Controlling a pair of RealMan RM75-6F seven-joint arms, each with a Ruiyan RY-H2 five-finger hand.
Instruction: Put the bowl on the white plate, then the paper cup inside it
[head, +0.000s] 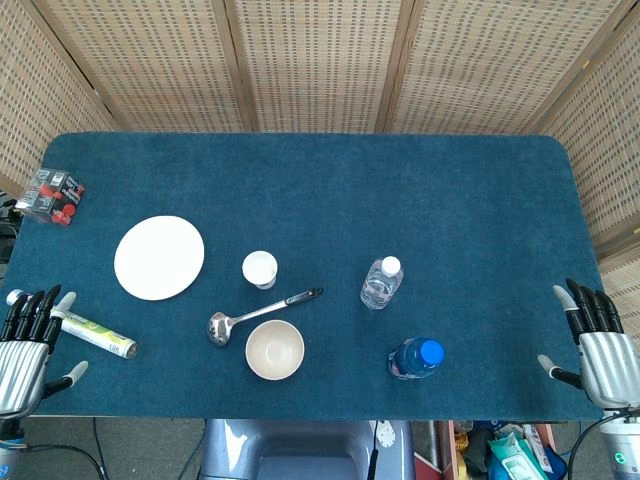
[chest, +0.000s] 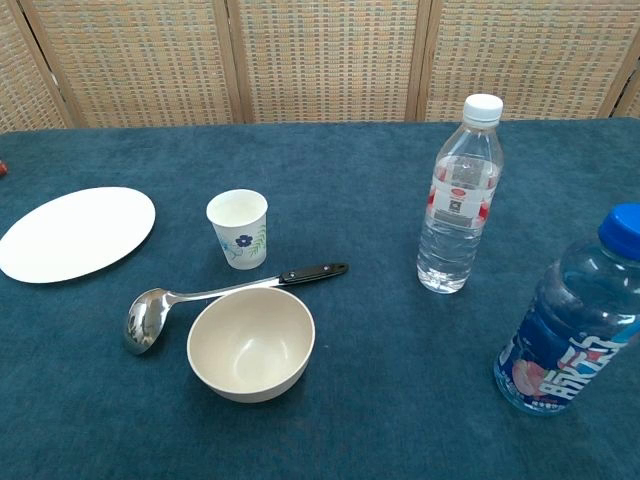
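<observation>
The white plate (chest: 75, 232) is cut by the chest view's left edge.

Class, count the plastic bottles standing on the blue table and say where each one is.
2. The clear bottle with the white cap stands right of the ladle. The blue-capped bottle stands nearer the front edge, to its right. None appears hidden.

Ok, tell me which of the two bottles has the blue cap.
The blue-capped bottle nearest the table's front edge, with blue-tinted contents. The other bottle, further back beside it, is clear with a white cap.
</observation>
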